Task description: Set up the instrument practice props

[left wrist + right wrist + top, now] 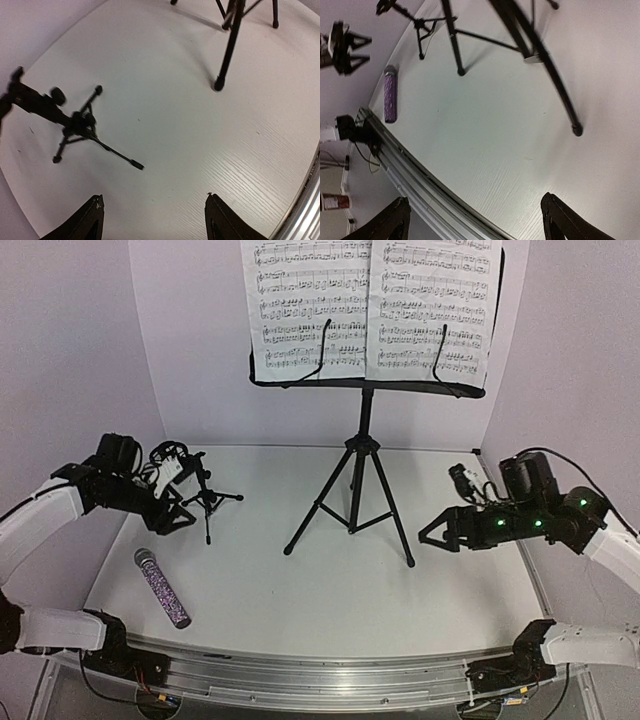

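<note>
Mic (162, 587), lower left: light, rigid, likely rolls; grip mid-barrel. My left hand (154, 200) and right hand (475, 199) stand apart, empty.

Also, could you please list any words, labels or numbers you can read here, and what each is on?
Nothing is legible.
The sheet-music pages on the music stand: staves and notes only, any words too small to read.
A small container at the lower left of the right wrist view: reddish label, too blurred to read.
</note>
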You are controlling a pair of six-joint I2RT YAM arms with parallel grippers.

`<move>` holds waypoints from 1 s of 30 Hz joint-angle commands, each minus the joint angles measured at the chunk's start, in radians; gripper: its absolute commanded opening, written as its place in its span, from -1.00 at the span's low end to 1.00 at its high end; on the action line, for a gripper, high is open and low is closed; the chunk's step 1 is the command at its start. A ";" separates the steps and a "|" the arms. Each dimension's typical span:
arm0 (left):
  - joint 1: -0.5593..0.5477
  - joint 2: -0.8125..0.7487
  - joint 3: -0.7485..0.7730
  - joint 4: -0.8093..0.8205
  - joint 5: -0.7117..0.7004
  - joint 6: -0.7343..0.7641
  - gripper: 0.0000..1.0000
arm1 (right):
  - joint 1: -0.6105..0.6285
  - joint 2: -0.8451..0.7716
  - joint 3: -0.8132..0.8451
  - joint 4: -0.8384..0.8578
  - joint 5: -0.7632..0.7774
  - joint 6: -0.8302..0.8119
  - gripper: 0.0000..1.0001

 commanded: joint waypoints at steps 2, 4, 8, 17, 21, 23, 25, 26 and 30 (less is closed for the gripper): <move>0.131 0.147 0.323 -0.112 0.348 0.276 0.45 | 0.182 0.115 0.004 0.108 0.046 -0.057 0.75; 0.143 0.229 0.448 -0.193 0.362 0.385 0.51 | 0.226 0.147 -0.014 0.176 0.040 -0.057 0.75; 0.142 0.404 0.638 -0.276 0.330 0.525 0.77 | 0.282 0.206 -0.015 0.296 0.040 -0.056 0.75; 0.133 0.664 0.884 -0.395 0.104 0.709 0.86 | 0.380 0.455 0.114 0.358 0.015 -0.099 0.76; 0.129 0.736 0.950 -0.372 0.080 0.716 0.84 | 0.391 0.518 0.151 0.388 -0.022 -0.100 0.76; 0.128 0.779 0.993 -0.378 0.067 0.708 0.79 | 0.398 0.539 0.170 0.394 -0.031 -0.098 0.76; 0.127 0.823 1.033 -0.407 0.051 0.711 0.70 | 0.406 0.557 0.182 0.396 -0.031 -0.097 0.76; 0.127 0.838 1.055 -0.433 0.048 0.719 0.64 | 0.411 0.563 0.185 0.397 -0.029 -0.095 0.76; 0.129 0.854 1.095 -0.529 0.064 0.769 0.40 | 0.428 0.573 0.181 0.403 -0.019 -0.084 0.76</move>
